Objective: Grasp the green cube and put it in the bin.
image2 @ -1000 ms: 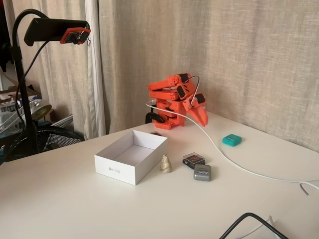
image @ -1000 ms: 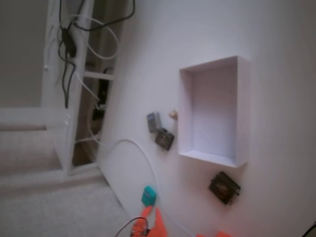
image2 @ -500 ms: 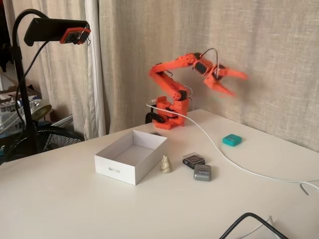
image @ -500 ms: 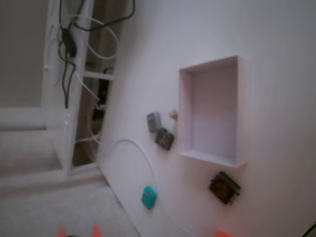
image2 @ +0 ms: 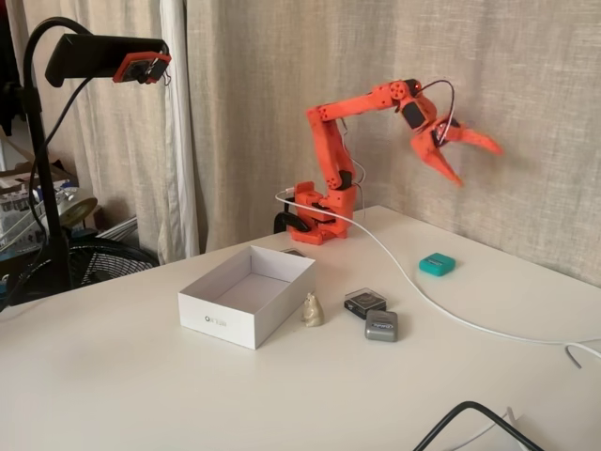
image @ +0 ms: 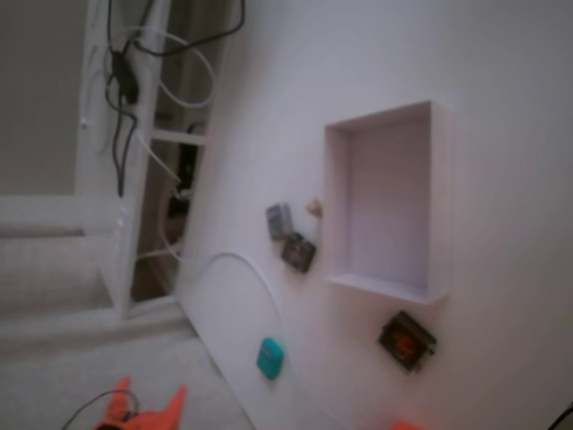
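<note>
A: Where's the green cube (image2: 437,264)?

B: On the white table (image2: 141,395), by the far edge near the curtain (image2: 526,94), well apart from the bin (image2: 221,315). Gripper (image2: 474,160) is high above it, jaws spread, holding nothing.

A: Risks?

B: White cable (image2: 413,287) runs close past the cube; a descending finger could snag it, imo. Cube's near the edge too (image: 269,357), so a nudge might push it off. Dark blocks (image2: 364,302) and a small figurine (image2: 312,310) sit beside the bin.

A: Room?

B: Beige curtains behind, camera on a black stand (image2: 42,188) at left, fan (image2: 113,258) below.
</note>
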